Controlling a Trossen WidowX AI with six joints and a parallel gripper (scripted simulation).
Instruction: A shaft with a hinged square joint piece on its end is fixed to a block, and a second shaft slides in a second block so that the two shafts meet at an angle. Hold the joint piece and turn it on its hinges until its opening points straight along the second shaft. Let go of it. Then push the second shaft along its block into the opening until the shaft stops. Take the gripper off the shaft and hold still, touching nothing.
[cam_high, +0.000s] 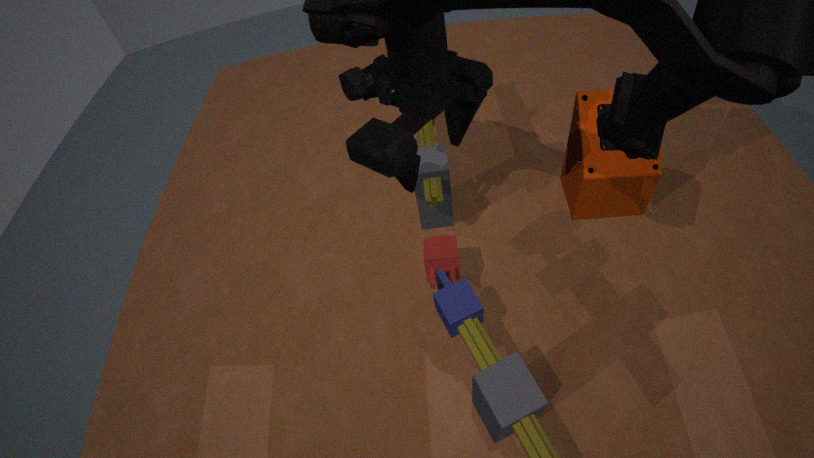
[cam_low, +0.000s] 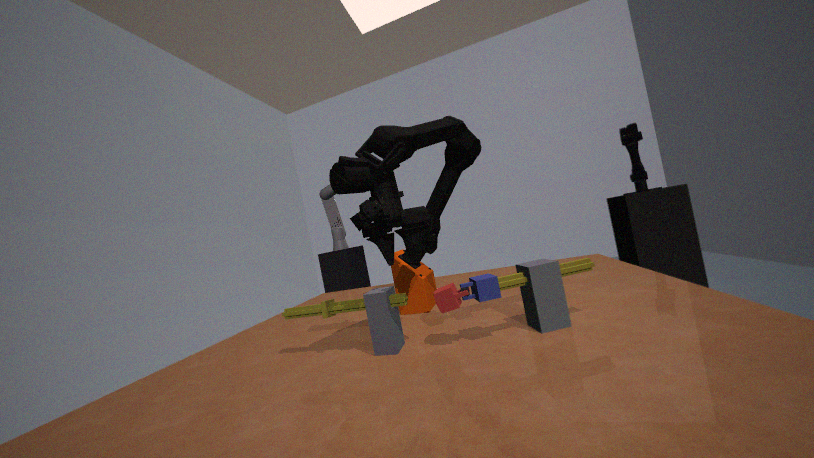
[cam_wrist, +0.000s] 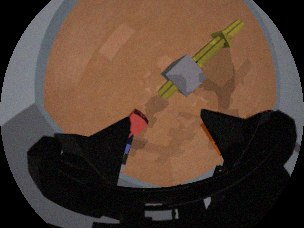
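Observation:
The red joint piece (cam_high: 440, 255) (cam_low: 447, 297) (cam_wrist: 138, 124) hangs on a blue hinge block (cam_high: 458, 304) (cam_low: 484, 287) at the end of the fixed yellow shaft (cam_high: 481, 348) (cam_low: 569, 266), which runs through a grey block (cam_high: 508, 395) (cam_low: 543, 295). The second yellow shaft (cam_high: 426, 134) (cam_low: 324, 309) (cam_wrist: 216, 42) sits in the second grey block (cam_high: 435, 196) (cam_low: 384, 327) (cam_wrist: 186, 76), with a gap between that block and the red piece. My gripper (cam_high: 432, 159) (cam_low: 404, 257) (cam_wrist: 167, 116) is open and empty. It hangs above the second block and shaft, touching nothing.
The arm's orange base (cam_high: 609, 170) (cam_low: 415, 284) stands at the back right of the brown table (cam_high: 256, 256) (cam_low: 512, 387). In the exterior view, a black stand (cam_low: 654, 233) and a grey arm (cam_low: 335, 222) on a dark box stand beyond the table.

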